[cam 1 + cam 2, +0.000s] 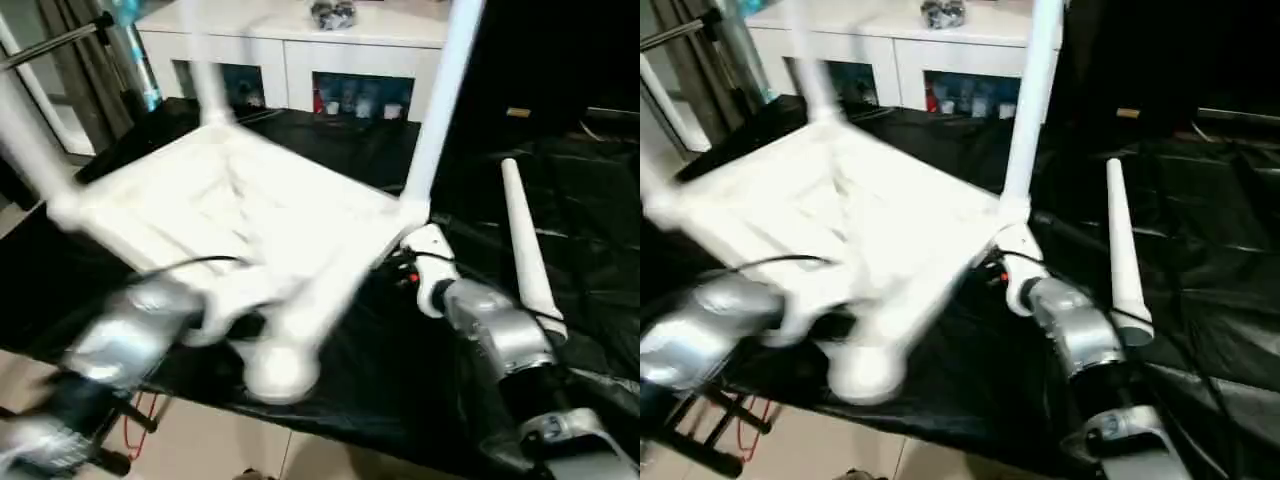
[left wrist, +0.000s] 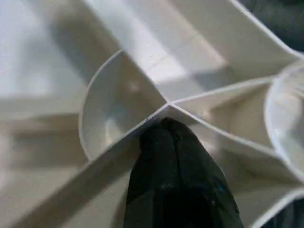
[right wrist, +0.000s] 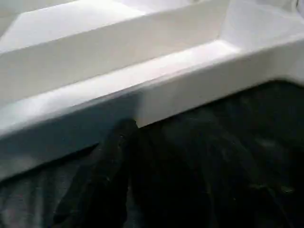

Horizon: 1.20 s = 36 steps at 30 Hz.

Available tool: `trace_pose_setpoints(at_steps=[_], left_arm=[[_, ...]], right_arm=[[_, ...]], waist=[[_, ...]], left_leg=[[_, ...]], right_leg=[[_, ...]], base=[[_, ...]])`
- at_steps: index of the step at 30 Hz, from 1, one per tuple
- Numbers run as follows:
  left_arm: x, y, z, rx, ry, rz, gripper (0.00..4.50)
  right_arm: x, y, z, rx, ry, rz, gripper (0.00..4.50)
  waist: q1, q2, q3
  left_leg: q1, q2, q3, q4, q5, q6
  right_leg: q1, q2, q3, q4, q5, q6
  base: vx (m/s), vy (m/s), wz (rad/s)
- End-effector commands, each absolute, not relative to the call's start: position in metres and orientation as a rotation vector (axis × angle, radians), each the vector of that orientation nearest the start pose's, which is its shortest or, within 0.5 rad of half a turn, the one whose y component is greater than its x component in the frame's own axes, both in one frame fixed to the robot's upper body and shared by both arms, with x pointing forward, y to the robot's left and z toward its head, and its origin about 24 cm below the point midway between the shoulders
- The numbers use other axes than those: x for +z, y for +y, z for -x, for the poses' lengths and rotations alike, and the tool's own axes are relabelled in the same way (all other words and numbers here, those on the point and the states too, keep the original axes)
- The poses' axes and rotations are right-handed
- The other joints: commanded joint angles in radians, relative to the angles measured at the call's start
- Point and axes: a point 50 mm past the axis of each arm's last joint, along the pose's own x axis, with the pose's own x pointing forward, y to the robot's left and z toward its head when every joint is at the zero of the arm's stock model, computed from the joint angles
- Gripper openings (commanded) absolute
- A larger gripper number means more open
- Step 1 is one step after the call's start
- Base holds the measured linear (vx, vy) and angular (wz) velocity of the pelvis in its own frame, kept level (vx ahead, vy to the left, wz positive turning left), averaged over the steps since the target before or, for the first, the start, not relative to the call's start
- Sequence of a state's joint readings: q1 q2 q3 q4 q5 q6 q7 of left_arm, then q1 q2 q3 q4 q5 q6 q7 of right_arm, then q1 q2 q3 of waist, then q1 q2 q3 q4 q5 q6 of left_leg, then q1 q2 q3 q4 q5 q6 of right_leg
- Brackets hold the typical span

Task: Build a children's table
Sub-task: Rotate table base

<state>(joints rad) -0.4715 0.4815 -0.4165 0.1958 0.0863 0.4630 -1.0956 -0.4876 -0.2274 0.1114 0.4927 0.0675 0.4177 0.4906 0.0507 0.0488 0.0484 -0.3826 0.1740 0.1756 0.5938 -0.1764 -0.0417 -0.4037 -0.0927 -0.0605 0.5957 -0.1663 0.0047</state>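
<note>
Now | tabletop (image 1: pixel 250 210): 1 | fitted legs (image 1: pixel 440 110): 3 | loose leg (image 1: pixel 528 255): 1

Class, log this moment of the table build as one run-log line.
tabletop upside down, tilted | three legs fitted | spare leg lying loose | left gripper shut on rib | right gripper at tabletop edge

We see the white tabletop (image 1: pixel 250 215) upside down and tilted over the black-covered surface, its ribbed underside facing up. Three white legs (image 1: pixel 440 100) stand in its corner sockets, while a fourth tapered leg (image 1: pixel 527 250) lies loose to its right, well apart.
</note>
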Motion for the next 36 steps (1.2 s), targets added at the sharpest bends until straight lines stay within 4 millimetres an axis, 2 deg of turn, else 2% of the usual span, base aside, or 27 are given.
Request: trace_pose_setpoints(at_steps=[1, 2, 5, 6, 7, 8, 9, 11, 12, 14, 15, 16, 17, 18, 19, 20, 21, 22, 23, 24, 25, 29, 30, 31, 34, 36], left_arm=[[0.048, 0.115, -0.292, -1.243, 0.612, -0.579, 0.00], [0.049, 0.109, -0.302, -1.184, 0.586, -0.603, 0.00], [0.052, 0.101, -0.314, -1.115, 0.553, -0.613, 0.00], [0.052, 0.099, -0.319, -1.088, 0.545, -0.623, 0.00], [0.051, 0.098, -0.322, -1.069, 0.541, -0.633, 0.00], [0.051, 0.097, -0.323, -1.059, 0.540, -0.640, 0.00], [0.051, 0.097, -0.324, -1.056, 0.538, -0.643, 0.00], [0.052, 0.096, -0.323, -1.068, 0.530, -0.639, 0.00], [0.054, 0.095, -0.322, -1.075, 0.511, -0.634, 0.00], [0.058, 0.095, -0.319, -1.086, 0.488, -0.620, 0.00], [0.062, 0.095, -0.316, -1.094, 0.479, -0.584, 0.20], [0.066, 0.095, -0.314, -1.102, 0.473, -0.545, 0.33], [0.076, 0.099, -0.308, -1.113, 0.472, -0.469, 0.41], [0.080, 0.100, -0.305, -1.116, 0.472, -0.444, 0.44], [0.086, 0.102, -0.303, -1.117, 0.455, -0.416, 0.50], [0.087, 0.103, -0.302, -1.117, 0.452, -0.413, 0.50], [0.093, 0.104, -0.300, -1.113, 0.419, -0.374, 0.69], [0.100, 0.104, -0.297, -1.123, 0.383, -0.316, 0.78], [0.103, 0.104, -0.296, -1.131, 0.367, -0.287, 0.78], [0.111, 0.103, -0.291, -1.158, 0.328, -0.208, 0.90], [0.116, 0.103, -0.286, -1.191, 0.300, -0.157, 0.98], [0.116, 0.103, -0.277, -1.208, 0.315, -0.122, 1.23], [0.114, 0.103, -0.274, -1.214, 0.333, -0.137, 1.36], [0.113, 0.102, -0.271, -1.218, 0.345, -0.146, 1.45], [0.115, 0.100, -0.265, -1.239, 0.352, -0.131, 1.66], [0.119, 0.098, -0.261, -1.257, 0.346, -0.112, 1.74]], right_arm=[[0.038, -0.125, -0.329, 0.621, 0.430, 0.113, 1.94], [0.038, -0.127, -0.328, 0.612, 0.431, 0.113, 1.75], [0.036, -0.131, -0.325, 0.592, 0.434, 0.113, 1.55], [0.035, -0.134, -0.323, 0.577, 0.436, 0.115, 1.44], [0.035, -0.138, -0.321, 0.559, 0.435, 0.117, 1.32], [0.035, -0.140, -0.320, 0.547, 0.433, 0.118, 1.22], [0.037, -0.143, -0.319, 0.536, 0.429, 0.112, 1.22], [0.046, -0.153, -0.316, 0.493, 0.413, 0.095, 1.22], [0.051, -0.159, -0.315, 0.466, 0.416, 0.093, 1.22], [0.058, -0.164, -0.314, 0.446, 0.417, 0.092, 1.22], [0.065, -0.169, -0.313, 0.419, 0.425, 0.091, 1.18], [0.071, -0.177, -0.316, 0.369, 0.427, 0.046, 1.36], [0.083, -0.194, -0.320, 0.255, 0.425, -0.017, 1.48], [0.088, -0.204, -0.323, 0.200, 0.422, -0.032, 1.48], [0.092, -0.216, -0.325, 0.147, 0.425, -0.027, 1.55], [0.093, -0.217, -0.325, 0.140, 0.425, -0.021, 1.55], [0.096, -0.228, -0.326, 0.095, 0.435, -0.004, 1.74], [0.100, -0.235, -0.326, 0.064, 0.446, -0.007, 1.89], [0.102, -0.237, -0.326, 0.053, 0.451, -0.011, 1.89], [0.107, -0.244, -0.326, 0.024, 0.471, -0.014, 2.00], [0.109, -0.250, -0.325, -0.003, 0.502, -0.013, 2.03], [0.112, -0.266, -0.324, -0.081, 0.580, -0.026, 2.34], [0.111, -0.271, -0.324, -0.100, 0.601, -0.035, 2.45], [0.110, -0.275, -0.324, -0.113, 0.615, -0.042, 2.53], [0.107, -0.279, -0.323, -0.131, 0.647, -0.034, 2.76], [0.106, -0.281, -0.324, -0.138, 0.662, -0.043, 2.82]], waist=[[-0.004, 0.000, -0.066], [-0.003, -0.004, -0.067], [-0.008, -0.004, -0.067], [-0.014, 0.002, -0.067], [-0.015, -0.003, -0.069], [-0.016, 0.006, -0.072], [-0.017, 0.002, -0.073], [-0.017, 0.003, -0.071], [-0.015, 0.008, -0.072], [-0.015, 0.007, -0.071], [-0.015, 0.013, -0.070], [-0.015, 0.011, -0.069], [-0.019, 0.008, -0.071], [-0.016, 0.009, -0.069], [-0.016, -0.003, -0.067], [-0.014, 0.003, -0.067], [-0.016, 0.000, -0.064], [-0.015, 0.001, -0.065], [-0.015, 0.002, -0.064], [-0.017, -0.009, -0.065], [-0.014, -0.004, -0.066], [-0.016, -0.009, -0.066], [-0.015, -0.021, -0.064], [-0.012, -0.016, -0.063], [-0.011, -0.016, -0.063], [-0.010, -0.025, -0.063]], left_leg=[[0.020, 0.039, -0.010, -0.074, -0.251, -0.018], [0.017, 0.039, -0.012, -0.073, -0.252, -0.014], [0.013, 0.037, -0.012, -0.072, -0.241, -0.005], [0.013, 0.036, -0.013, -0.071, -0.243, -0.003], [0.010, 0.036, -0.014, -0.069, -0.230, 0.005], [0.011, 0.036, -0.015, -0.068, -0.222, 0.007], [0.012, 0.038, -0.014, -0.067, -0.214, 0.016], [0.012, 0.039, -0.014, -0.067, -0.208, 0.027], [0.013, 0.040, -0.015, -0.067, -0.201, 0.030], [0.014, 0.041, -0.015, -0.067, -0.200, 0.033], [0.013, 0.042, -0.016, -0.069, -0.203, 0.030], [0.014, 0.043, -0.016, -0.070, -0.208, 0.029], [0.016, 0.046, -0.017, -0.072, -0.215, 0.018], [0.017, 0.043, -0.015, -0.071, -0.216, 0.018], [0.018, 0.041, -0.012, -0.069, -0.215, 0.016], [0.018, 0.041, -0.012, -0.068, -0.211, 0.011], [0.020, 0.039, -0.009, -0.067, -0.214, 0.010], [0.019, 0.038, -0.009, -0.066, -0.206, 0.006], [0.018, 0.037, -0.009, -0.066, -0.205, 0.008], [0.016, 0.035, -0.008, -0.064, -0.198, 0.013], [0.015, 0.036, -0.009, -0.065, -0.172, 0.018], [0.014, 0.033, -0.006, -0.061, -0.157, 0.032], [0.013, 0.033, -0.005, -0.060, -0.162, 0.033], [0.014, 0.033, -0.005, -0.060, -0.166, 0.029], [0.016, 0.034, -0.006, -0.060, -0.173, 0.020], [0.014, 0.034, -0.005, -0.060, -0.161, 0.021]], right_leg=[[0.047, -0.047, 0.041, -0.061, -0.176, -0.241], [0.050, -0.049, 0.039, -0.062, -0.193, -0.234], [0.053, -0.047, 0.038, -0.066, -0.200, -0.225], [0.053, -0.046, 0.037, -0.070, -0.191, -0.226], [0.057, -0.045, 0.036, -0.066, -0.169, -0.228], [0.058, -0.047, 0.036, -0.062, -0.156, -0.233], [0.056, -0.046, 0.035, -0.064, -0.140, -0.241], [0.058, -0.044, 0.034, -0.065, -0.137, -0.244], [0.058, -0.044, 0.034, -0.062, -0.136, -0.246], [0.057, -0.043, 0.034, -0.062, -0.136, -0.250], [0.058, -0.044, 0.034, -0.061, -0.142, -0.251], [0.058, -0.044, 0.034, -0.062, -0.147, -0.251], [0.061, -0.049, 0.035, -0.058, -0.162, -0.262], [0.055, -0.046, 0.034, -0.063, -0.181, -0.260], [0.052, -0.044, 0.034, -0.063, -0.206, -0.256], [0.053, -0.046, 0.034, -0.061, -0.213, -0.255], [0.047, -0.042, 0.034, -0.068, -0.238, -0.241], [0.051, -0.043, 0.034, -0.064, -0.240, -0.242], [0.050, -0.043, 0.033, -0.067, -0.245, -0.239], [0.051, -0.041, 0.033, -0.066, -0.245, -0.233], [0.053, -0.041, 0.033, -0.063, -0.225, -0.238], [0.051, -0.038, 0.032, -0.064, -0.220, -0.235], [0.051, -0.040, 0.032, -0.066, -0.248, -0.227], [0.049, -0.041, 0.033, -0.069, -0.273, -0.219], [0.047, -0.041, 0.033, -0.070, -0.295, -0.205], [0.049, -0.040, 0.032, -0.068, -0.273, -0.207]], base=[[0.000, 0.000, 0.00], [0.000, 0.000, 0.00], [0.000, 0.000, 0.00], [0.000, 0.000, 0.00], [0.000, 0.000, 0.00], [0.000, 0.000, 0.00], [0.000, 0.000, 0.00], [0.000, 0.000, 0.00], [0.000, 0.000, 0.00], [0.000, 0.000, 0.00], [0.000, 0.000, 0.00], [0.000, 0.000, 0.00], [0.000, 0.000, 0.00], [0.000, 0.000, 0.00], [0.000, 0.000, 0.00], [0.000, 0.000, 0.00], [0.000, 0.000, 0.00], [0.000, 0.000, 0.00], [0.000, 0.000, 0.00], [0.000, 0.000, 0.00], [0.000, 0.000, 0.00], [0.000, 0.000, 0.00], [0.000, 0.000, 0.00], [0.000, 0.000, 0.00], [0.000, 0.000, 0.00], [0.000, 0.000, 0.00]])
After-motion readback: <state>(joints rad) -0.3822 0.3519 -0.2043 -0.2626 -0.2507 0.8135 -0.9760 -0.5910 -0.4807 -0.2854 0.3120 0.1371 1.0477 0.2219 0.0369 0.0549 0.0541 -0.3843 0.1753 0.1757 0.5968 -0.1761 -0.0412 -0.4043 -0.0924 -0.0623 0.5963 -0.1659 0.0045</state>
